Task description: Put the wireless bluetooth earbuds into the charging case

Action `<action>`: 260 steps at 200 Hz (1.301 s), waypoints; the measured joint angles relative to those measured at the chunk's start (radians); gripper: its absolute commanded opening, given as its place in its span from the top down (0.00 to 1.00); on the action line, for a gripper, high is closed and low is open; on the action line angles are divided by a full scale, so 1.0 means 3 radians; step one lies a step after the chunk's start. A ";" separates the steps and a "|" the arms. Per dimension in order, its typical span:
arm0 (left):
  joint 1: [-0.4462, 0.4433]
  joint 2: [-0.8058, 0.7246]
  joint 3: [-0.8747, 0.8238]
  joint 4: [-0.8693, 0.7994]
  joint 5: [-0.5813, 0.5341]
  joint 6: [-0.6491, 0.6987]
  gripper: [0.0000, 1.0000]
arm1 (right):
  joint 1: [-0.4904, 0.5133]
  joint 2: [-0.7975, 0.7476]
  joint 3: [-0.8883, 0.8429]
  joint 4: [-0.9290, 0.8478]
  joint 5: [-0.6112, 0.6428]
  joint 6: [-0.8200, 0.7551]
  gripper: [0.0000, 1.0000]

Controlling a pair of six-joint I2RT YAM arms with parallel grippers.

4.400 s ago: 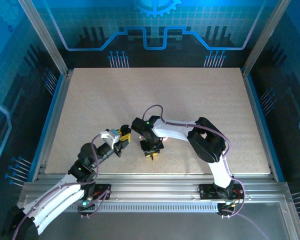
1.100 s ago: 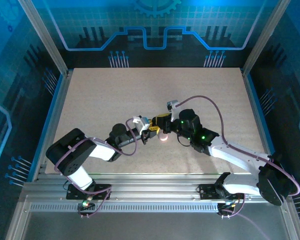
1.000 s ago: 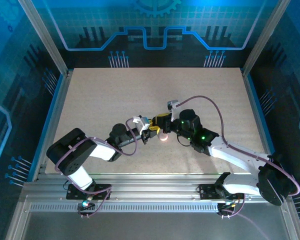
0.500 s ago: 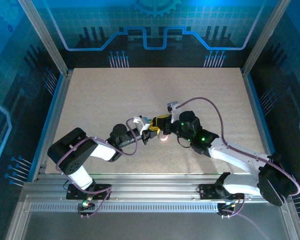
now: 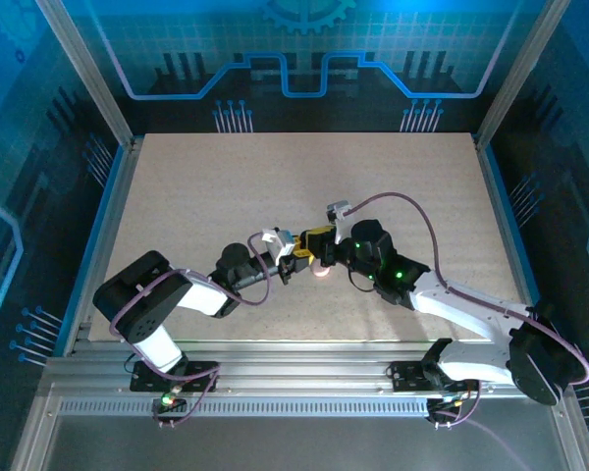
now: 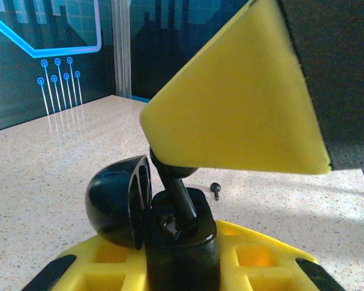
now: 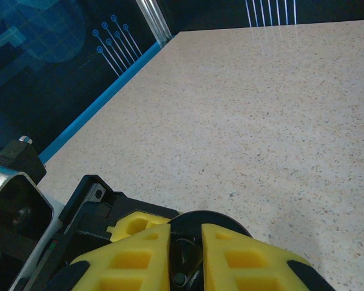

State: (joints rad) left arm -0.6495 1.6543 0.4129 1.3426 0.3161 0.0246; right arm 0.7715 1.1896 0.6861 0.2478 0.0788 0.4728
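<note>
The black charging case [image 6: 182,242] stands upright between my left gripper's [image 6: 182,264] yellow fingers, its rounded lid [image 6: 115,203] swung open to the left. My right gripper [image 7: 185,242] comes down from above, shut on a black earbud [image 6: 181,200]. The earbud's stem reaches into the case's opening. In the right wrist view the earbud [image 7: 187,267] sits between the yellow pads, with the case's round rim [image 7: 215,219] just beyond. In the top view the left gripper [image 5: 296,261] and the right gripper [image 5: 319,247] meet at the table's middle.
A tiny dark stubby piece [image 6: 215,190] lies on the speckled table [image 6: 60,151] behind the case. A small pink round thing [image 5: 321,272] sits on the table just below the two grippers. Blue-lit walls and metal rails [image 5: 98,196] ring the table.
Almost nothing over the last second: both grippers stay shut and pressed together at the case. The right wrist has shifted very slightly.
</note>
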 measured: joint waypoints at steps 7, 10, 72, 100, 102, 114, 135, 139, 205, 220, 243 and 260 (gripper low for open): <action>-0.0003 0.0000 0.0000 -0.0004 0.0000 0.0000 0.83 | 0.0000 -0.0005 -0.0004 0.0000 0.0009 0.0001 0.81; -0.0003 0.0000 0.0000 -0.0004 0.0000 0.0000 0.83 | 0.0000 -0.0008 -0.0005 0.0000 0.0011 0.0000 0.81; -0.0005 0.0000 0.0006 -0.0001 -0.0001 0.0001 0.83 | 0.0003 -0.0155 -0.0042 -0.0128 0.0062 -0.0011 0.80; -0.0005 0.0000 0.0006 -0.0006 -0.0001 0.0003 0.83 | 0.0009 -0.0167 -0.0060 -0.0135 0.0062 -0.0011 0.80; -0.0005 0.0000 0.0006 -0.0006 -0.0001 0.0003 0.83 | 0.0009 -0.0167 -0.0060 -0.0135 0.0062 -0.0011 0.80; -0.0005 0.0000 0.0006 -0.0006 -0.0001 0.0005 0.83 | 0.0009 -0.0167 -0.0060 -0.0135 0.0062 -0.0011 0.80; -0.0005 -0.0003 0.0006 -0.0009 -0.0001 0.0009 0.83 | 0.0028 -0.0159 -0.0060 -0.0135 0.0065 -0.0013 0.80; -0.0005 -0.0004 0.0006 -0.0014 -0.0001 0.0009 0.83 | 0.0031 -0.0154 -0.0060 -0.0132 0.0067 -0.0013 0.81; -0.0015 -0.0025 0.0006 -0.0089 -0.0001 0.0013 0.82 | 0.0060 -0.0023 -0.0018 -0.0195 0.0075 -0.0008 0.74; -0.0023 -0.0045 0.0006 -0.0086 -0.0003 0.0014 0.82 | 0.0070 -0.0018 -0.0018 -0.0221 0.0071 0.0000 0.74; -0.0028 -0.0045 0.0006 -0.0086 -0.0004 0.0025 0.82 | 0.0072 -0.0018 -0.0018 -0.0233 0.0071 0.0008 0.71; -0.0028 -0.0058 0.0006 -0.0092 -0.0004 0.0036 0.82 | 0.0072 -0.0018 -0.0018 -0.0240 0.0072 0.0028 0.66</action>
State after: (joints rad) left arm -0.6579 1.6367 0.4149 1.3151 0.3149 0.0353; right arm 0.7933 1.1843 0.6807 0.1757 0.1005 0.4812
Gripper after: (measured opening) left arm 0.218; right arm 0.305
